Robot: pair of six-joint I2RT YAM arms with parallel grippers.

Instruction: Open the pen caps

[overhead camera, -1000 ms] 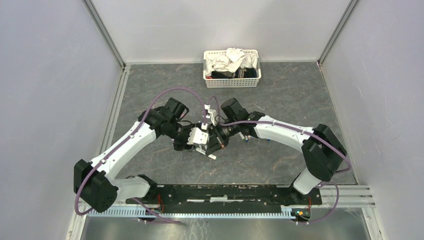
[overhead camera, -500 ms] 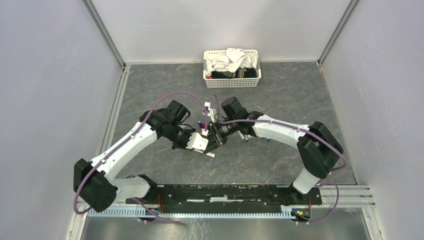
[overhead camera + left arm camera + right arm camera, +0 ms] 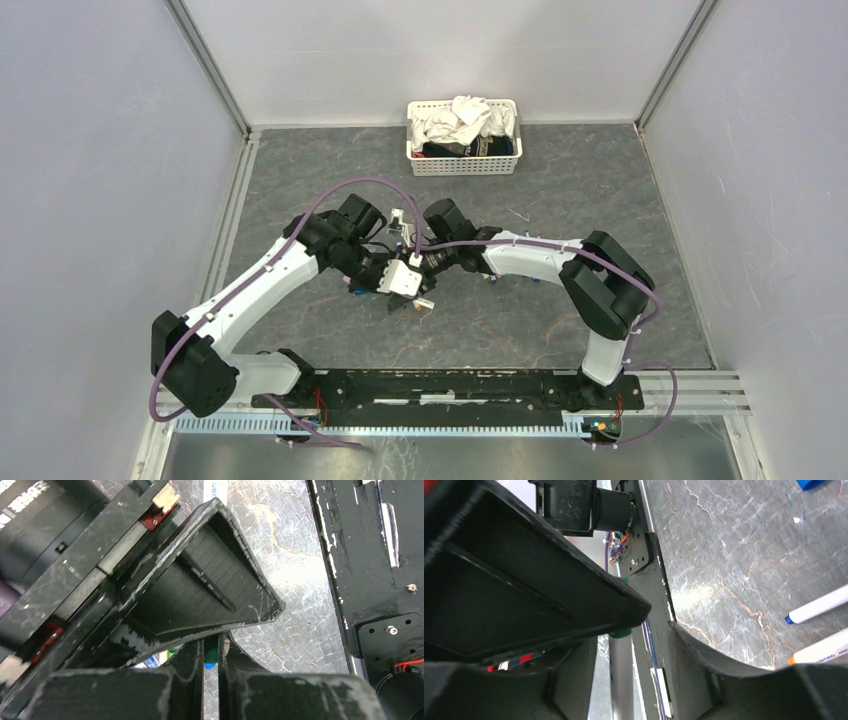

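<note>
My left gripper (image 3: 211, 647) is shut on a green pen cap (image 3: 211, 656), pinched between its two black fingertips. The white barrel of that pen (image 3: 621, 680) runs between the fingers of my right gripper (image 3: 631, 642), which stands open with a gap on each side of the barrel. Seen from above, my left gripper (image 3: 398, 278) and my right gripper (image 3: 420, 266) meet nose to nose over the middle of the table. Two more white pens (image 3: 819, 608) lie on the table, one blue-tipped, one orange-tipped (image 3: 824, 652). A loose blue cap (image 3: 811, 484) lies farther off.
A white basket (image 3: 463, 160) of cloths stands at the back centre. Small pens and caps (image 3: 490, 274) lie scattered under and right of the right forearm. Another small piece (image 3: 423, 305) lies just in front of the grippers. The black base rail (image 3: 450, 385) runs along the near edge.
My left gripper has shut on the green cap. My right gripper has opened off the barrel. My right gripper has shifted slightly left.
</note>
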